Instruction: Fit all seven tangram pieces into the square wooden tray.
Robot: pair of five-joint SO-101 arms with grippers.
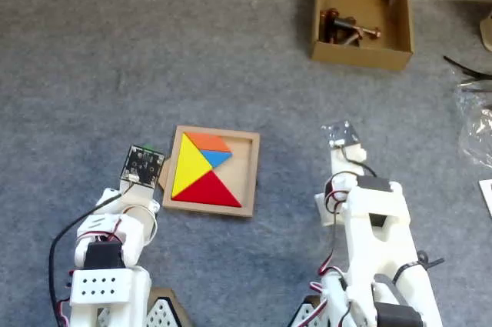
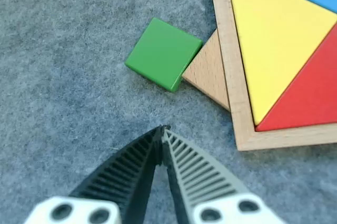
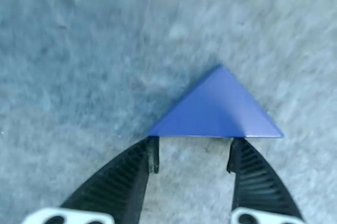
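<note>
The square wooden tray [image 1: 254, 167] lies at the table's middle, holding an orange piece [image 1: 207, 141], a small blue triangle [image 1: 217, 158], a yellow triangle [image 1: 188, 167] and a red triangle [image 1: 207, 189]. Its right part is bare wood. A green square [image 2: 164, 54] and a plain wooden triangle [image 2: 209, 71] lie on the carpet against the tray's outer left edge [image 2: 226, 50]. My left gripper [image 2: 162, 130] is shut and empty, a short way from the green square. My right gripper [image 3: 193, 154] is open, its fingertips at the base edge of a dark blue triangle [image 3: 216, 108] flat on the carpet.
A cardboard box [image 1: 361, 51] with metal parts stands at the back right. Clear plastic wrap [image 1: 477, 131] and cables lie at the right edge. Grey carpet covers the table, with open floor between the tray and the right arm [image 1: 369, 204].
</note>
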